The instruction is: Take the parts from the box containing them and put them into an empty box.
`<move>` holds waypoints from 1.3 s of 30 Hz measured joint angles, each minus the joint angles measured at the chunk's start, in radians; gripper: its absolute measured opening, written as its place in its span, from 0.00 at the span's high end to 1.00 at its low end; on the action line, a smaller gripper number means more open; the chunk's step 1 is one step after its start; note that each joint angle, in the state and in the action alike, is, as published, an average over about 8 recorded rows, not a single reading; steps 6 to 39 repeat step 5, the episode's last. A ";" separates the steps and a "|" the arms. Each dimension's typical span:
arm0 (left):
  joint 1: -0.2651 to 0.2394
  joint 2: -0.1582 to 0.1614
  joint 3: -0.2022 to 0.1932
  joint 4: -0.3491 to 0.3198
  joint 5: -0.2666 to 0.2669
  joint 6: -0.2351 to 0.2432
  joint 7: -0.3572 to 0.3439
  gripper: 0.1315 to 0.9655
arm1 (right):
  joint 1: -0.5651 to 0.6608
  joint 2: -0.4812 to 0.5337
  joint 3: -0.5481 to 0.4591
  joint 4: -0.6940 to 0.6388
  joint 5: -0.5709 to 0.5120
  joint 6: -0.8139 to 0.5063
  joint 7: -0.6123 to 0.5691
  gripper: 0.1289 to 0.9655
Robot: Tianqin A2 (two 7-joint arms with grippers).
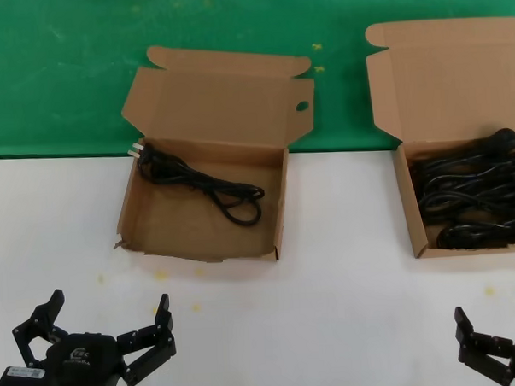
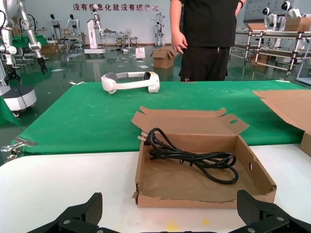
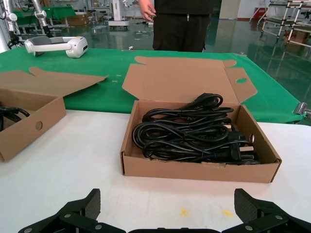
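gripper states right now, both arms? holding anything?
Left gripper: open, empty, low over the white table, short of the left box.
Right gripper: open, empty, in front of the box of cords.

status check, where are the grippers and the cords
Left gripper open, low near edge. Right gripper open, parked near edge. One cord in left box; pile of cords in right box. Nothing between grippers and boxes.

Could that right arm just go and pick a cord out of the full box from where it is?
Probably yes. The right gripper hovers open above the white table just in front of the full box, whose lid is folded back, leaving the cords exposed.
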 joint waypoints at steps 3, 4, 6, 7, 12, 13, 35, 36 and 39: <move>0.000 0.000 0.000 0.000 0.000 0.000 0.000 0.00 | 0.000 0.000 0.000 0.000 0.000 0.000 0.000 0.00; 0.000 0.000 0.000 0.000 0.000 0.000 0.000 0.00 | 0.000 0.000 0.000 0.000 0.000 0.000 0.000 0.00; 0.000 0.000 0.000 0.000 0.000 0.000 0.000 0.00 | 0.000 0.000 0.000 0.000 0.000 0.000 0.000 0.00; 0.000 0.000 0.000 0.000 0.000 0.000 0.000 0.00 | 0.000 0.000 0.000 0.000 0.000 0.000 0.000 0.00; 0.000 0.000 0.000 0.000 0.000 0.000 0.000 0.00 | 0.000 0.000 0.000 0.000 0.000 0.000 0.000 0.00; 0.000 0.000 0.000 0.000 0.000 0.000 0.000 0.00 | 0.000 0.000 0.000 0.000 0.000 0.000 0.000 0.00; 0.000 0.000 0.000 0.000 0.000 0.000 0.000 0.00 | 0.000 0.000 0.000 0.000 0.000 0.000 0.000 0.00; 0.000 0.000 0.000 0.000 0.000 0.000 0.000 0.00 | 0.000 0.000 0.000 0.000 0.000 0.000 0.000 0.00; 0.000 0.000 0.000 0.000 0.000 0.000 0.000 0.00 | 0.000 0.000 0.000 0.000 0.000 0.000 0.000 0.00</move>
